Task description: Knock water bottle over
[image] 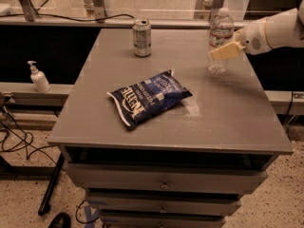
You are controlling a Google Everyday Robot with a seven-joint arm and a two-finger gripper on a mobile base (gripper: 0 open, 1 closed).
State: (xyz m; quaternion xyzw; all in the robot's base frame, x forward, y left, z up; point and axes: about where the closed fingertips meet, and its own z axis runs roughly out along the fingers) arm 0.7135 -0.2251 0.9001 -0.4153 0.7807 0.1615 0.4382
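Note:
The water bottle (221,28) is a slim clear bottle with a white cap and a red label band. It stands upright at the far right of the grey table (232,118). My gripper (222,52), cream-coloured on a white arm, reaches in from the right. It lies across the bottle's middle and hides part of the body. The bottle's base shows below the gripper, resting on the table top.
A silver soda can (141,31) stands at the table's far middle. A blue chip bag (149,98) lies at the centre. A white pump dispenser (39,78) stands on a ledge to the left. Drawers (164,182) sit under the table and cables (14,141) lie on the floor at left.

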